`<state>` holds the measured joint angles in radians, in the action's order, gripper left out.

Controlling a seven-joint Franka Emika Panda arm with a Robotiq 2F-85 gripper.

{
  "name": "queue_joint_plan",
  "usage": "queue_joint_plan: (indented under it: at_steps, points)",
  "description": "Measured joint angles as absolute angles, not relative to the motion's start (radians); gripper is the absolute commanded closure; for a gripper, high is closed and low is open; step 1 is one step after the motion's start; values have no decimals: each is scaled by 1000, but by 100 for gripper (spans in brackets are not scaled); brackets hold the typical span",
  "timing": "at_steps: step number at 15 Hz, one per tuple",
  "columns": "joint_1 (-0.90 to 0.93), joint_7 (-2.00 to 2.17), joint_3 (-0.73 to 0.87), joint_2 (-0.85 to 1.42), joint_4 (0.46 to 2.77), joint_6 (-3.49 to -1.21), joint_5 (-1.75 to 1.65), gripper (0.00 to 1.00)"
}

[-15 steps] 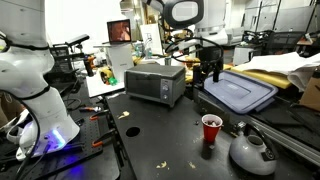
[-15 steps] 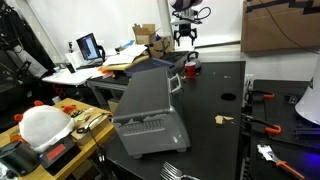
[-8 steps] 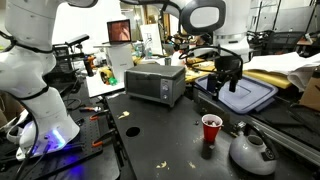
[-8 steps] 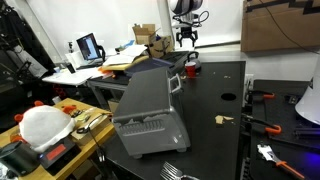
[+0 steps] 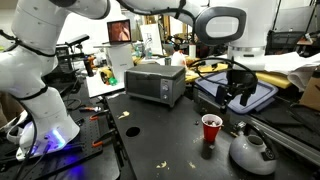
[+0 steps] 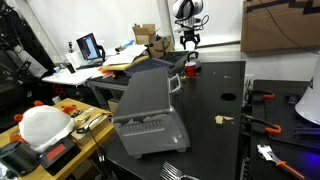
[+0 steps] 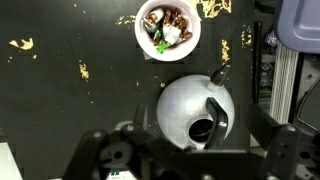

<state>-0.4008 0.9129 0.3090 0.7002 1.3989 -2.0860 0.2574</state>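
While our arm points down, we see pincer (image 5: 238,94) wide open, empty, above rounded grey metal kettle (image 7: 192,108), red cup (image 5: 211,129) near.

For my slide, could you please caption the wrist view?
Top-down: silver kettle beside a cup holding scraps, on a crumb-strewn black table.

A silver toaster oven (image 5: 155,84) is set on the dark table (image 5: 150,145). A lit monitor (image 5: 119,31) is seen behind it. Yellow crumbs (image 5: 131,130) are scattered on the tabletop.

kettle (image 7: 196,110) below the hand (image 5: 238,99), cup (image 7: 167,27) near it, tabletop (image 7: 60,95) open alongside
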Motion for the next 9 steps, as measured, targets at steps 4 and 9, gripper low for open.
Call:
queue_joint_plan:
  at_steps: [4, 9]
  points:
    - [-417, 952, 309, 750, 1337, -2081, 258, 0]
    - [-427, 988, 309, 786, 1290, -2074, 258, 0]
